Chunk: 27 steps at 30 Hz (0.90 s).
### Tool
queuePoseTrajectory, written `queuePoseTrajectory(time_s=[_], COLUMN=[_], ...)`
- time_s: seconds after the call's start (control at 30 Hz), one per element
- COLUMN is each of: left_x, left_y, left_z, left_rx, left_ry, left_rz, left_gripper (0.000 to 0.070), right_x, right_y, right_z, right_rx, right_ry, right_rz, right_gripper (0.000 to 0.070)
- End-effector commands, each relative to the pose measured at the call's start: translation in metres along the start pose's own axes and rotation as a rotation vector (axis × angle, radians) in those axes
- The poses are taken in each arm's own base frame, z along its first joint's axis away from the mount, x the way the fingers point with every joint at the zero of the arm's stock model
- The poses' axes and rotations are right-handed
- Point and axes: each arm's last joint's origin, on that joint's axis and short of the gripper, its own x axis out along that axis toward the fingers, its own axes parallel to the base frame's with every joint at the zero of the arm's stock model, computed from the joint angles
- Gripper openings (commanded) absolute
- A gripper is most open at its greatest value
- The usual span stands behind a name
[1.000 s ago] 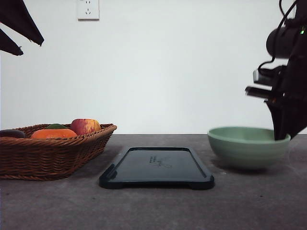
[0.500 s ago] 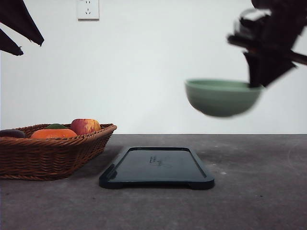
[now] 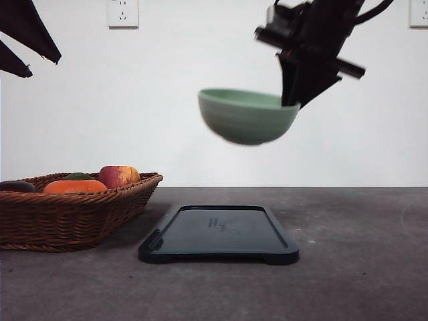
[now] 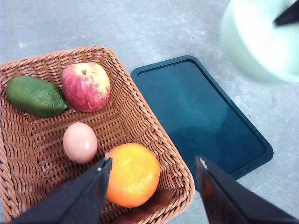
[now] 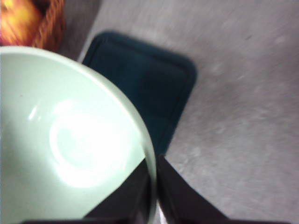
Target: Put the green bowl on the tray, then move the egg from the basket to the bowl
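The pale green bowl (image 3: 246, 116) hangs in the air above the dark tray (image 3: 219, 234), a little right of its middle. My right gripper (image 3: 291, 101) is shut on the bowl's right rim; in the right wrist view its fingers (image 5: 154, 186) pinch the rim of the bowl (image 5: 65, 140) over the tray (image 5: 145, 88). The wicker basket (image 3: 73, 210) stands at the left. Inside the basket (image 4: 140, 116) lies the pinkish egg (image 4: 80, 142). My left gripper (image 4: 152, 172) hovers open above the basket, high at the far left in the front view.
An apple (image 4: 86, 86), an orange (image 4: 133, 174) and a green avocado-like fruit (image 4: 35, 96) share the basket with the egg. Bare grey tabletop (image 3: 361, 267) lies to the right of the tray.
My right gripper lifted the bowl off the table at the right and carried it up and leftward, over the tray. The left arm stayed still.
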Motion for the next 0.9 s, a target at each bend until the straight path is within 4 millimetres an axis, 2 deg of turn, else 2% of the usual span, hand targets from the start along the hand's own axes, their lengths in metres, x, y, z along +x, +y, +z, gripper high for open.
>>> queuePoseTrajectory(time_s=[0.0, 0.2, 0.37, 0.47, 0.63, 0.87], left_x=[-0.001, -0.001, -0.001, -0.001, -0.001, -0.001], left_y=[-0.001, -0.001, -0.001, -0.001, -0.001, -0.001], left_z=[0.006, 0.006, 0.006, 0.006, 0.006, 0.006], left_rx=[0.004, 0.004, 0.004, 0.004, 0.004, 0.003], left_ry=[-0.02, -0.02, -0.019, -0.019, -0.019, -0.019], left_rz=[-0.001, -0.001, -0.001, -0.001, -0.001, -0.001], left_gripper=[0.0362, 0.0362, 0.0362, 0.0362, 0.0362, 0.0362], right_x=[0.011, 0.05, 0.084, 0.097, 0.11, 0.116], right_y=[0.005, 0.008, 0.003, 0.001, -0.001, -0.001], right_z=[0.006, 0.004, -0.001, -0.004, -0.005, -0.003], right_rx=[-0.011, -0.022, -0.011, -0.007, -0.001, 0.001], right_ry=[0.004, 0.067, 0.14, 0.165, 0.18, 0.153], right_rz=[0.01, 0.014, 0.005, 0.001, 0.005, 0.024], right_gripper=[0.0, 0.0, 0.0, 0.0, 0.0, 0.0])
